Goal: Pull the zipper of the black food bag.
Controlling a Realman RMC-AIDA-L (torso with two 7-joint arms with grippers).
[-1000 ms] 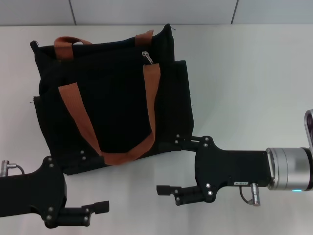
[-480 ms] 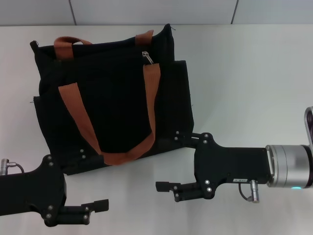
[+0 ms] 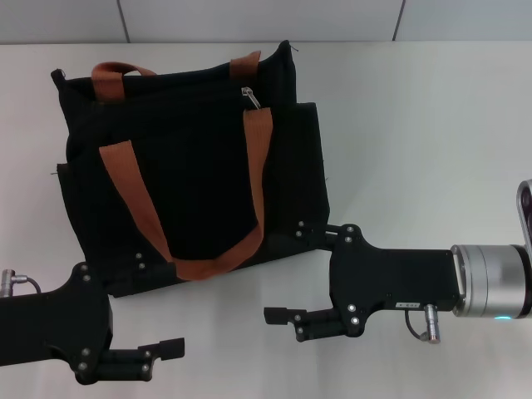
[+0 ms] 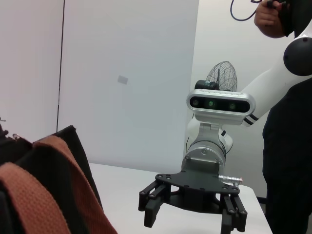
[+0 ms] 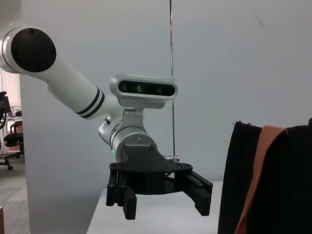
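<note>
The black food bag lies flat on the white table, its two orange-brown handles spread across it. The small silver zipper sits on the bag's far edge, right of centre, next to a handle end. My right gripper is open beside the bag's near right corner, one finger touching or overlapping the bag's edge. My left gripper is open at the bag's near left corner. Both are far from the zipper and hold nothing. The left wrist view shows the bag and the open right gripper. The right wrist view shows the bag and the open left gripper.
The white table stretches to the right of the bag. A wall runs behind it. A person stands beyond the table's right side, with a wire fan behind the robot.
The right gripper has crept slightly toward the bag. The left arm and the bag have not moved.
</note>
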